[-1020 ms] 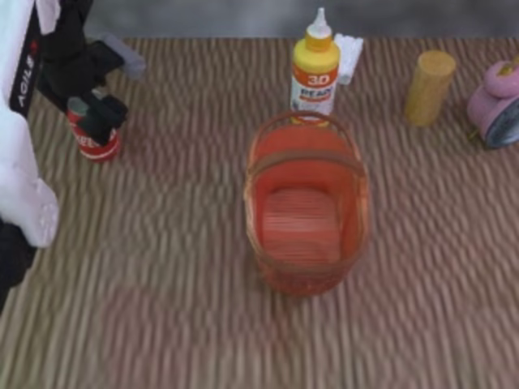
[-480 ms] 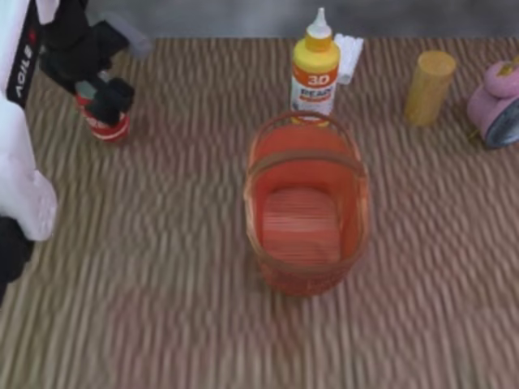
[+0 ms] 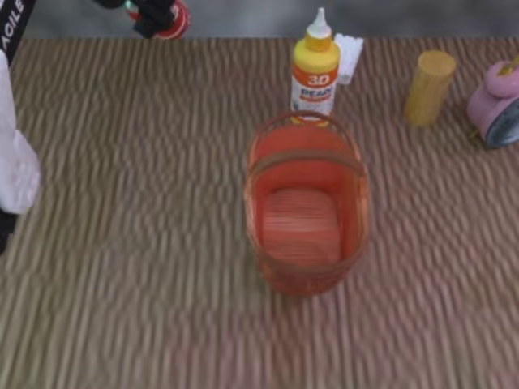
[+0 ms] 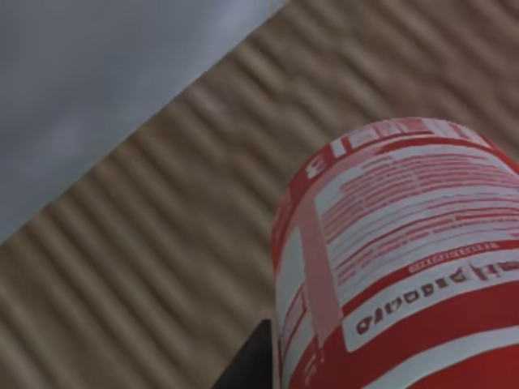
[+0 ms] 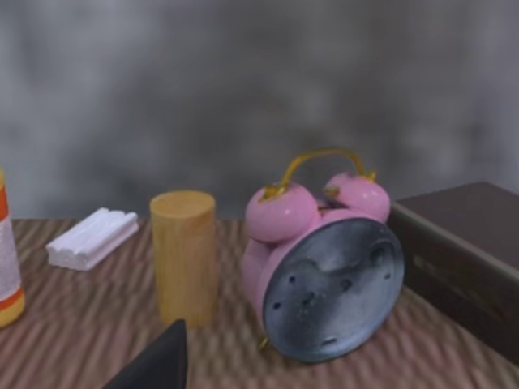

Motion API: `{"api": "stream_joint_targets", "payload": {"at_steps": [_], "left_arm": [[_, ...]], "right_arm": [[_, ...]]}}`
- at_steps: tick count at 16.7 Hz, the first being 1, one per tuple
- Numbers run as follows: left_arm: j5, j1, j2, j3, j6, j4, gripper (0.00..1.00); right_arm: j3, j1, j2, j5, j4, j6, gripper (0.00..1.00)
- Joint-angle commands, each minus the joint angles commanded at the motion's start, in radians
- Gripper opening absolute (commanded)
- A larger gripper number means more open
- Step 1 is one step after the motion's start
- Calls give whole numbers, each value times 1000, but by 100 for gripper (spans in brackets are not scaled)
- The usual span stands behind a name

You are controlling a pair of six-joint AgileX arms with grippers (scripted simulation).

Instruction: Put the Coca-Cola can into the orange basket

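The left hand (image 3: pixel 154 14) is at the top edge of the top view, left of centre, gripping the Coca-Cola can (image 3: pixel 172 19); only a red sliver of the can shows past the dark fingers there. In the left wrist view the can (image 4: pixel 405 259) fills the near field, its printed label side showing, with the ribbed brown worktop (image 4: pixel 162 243) beneath it and well below.

The orange basket (image 3: pixel 357 211) stands upright near the middle of the worktop, well apart from the can. Its hoop handle arches across the opening, and nothing lies inside it; the ribbed floor shows bare.

Just behind the basket stands a yellow glue bottle (image 3: pixel 315 69), with a white block (image 3: pixel 350 53) beside it. Farther right are a yellow cylinder (image 3: pixel 428 87) and a pink alarm clock (image 3: pixel 495 109).

Whether the right hand is open or closed cannot be told; only a dark tip of it shows in the right wrist view, near the cylinder and the clock.
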Motion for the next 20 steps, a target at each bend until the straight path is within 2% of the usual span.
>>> {"api": "stream_joint_targets", "payload": {"at_steps": [13,17,20], "left_arm": [[633,-98,-441,-1108,-393,1205,0],[786,-133,-564,-1382,-465,1522,0],[869,-154,-643,-1525,-492,1709,0]], "right_arm": [[0,0,0,0,0,0,100],[0,0,0,0,0,0,100],[0,0,0,0,0,0,100]]}}
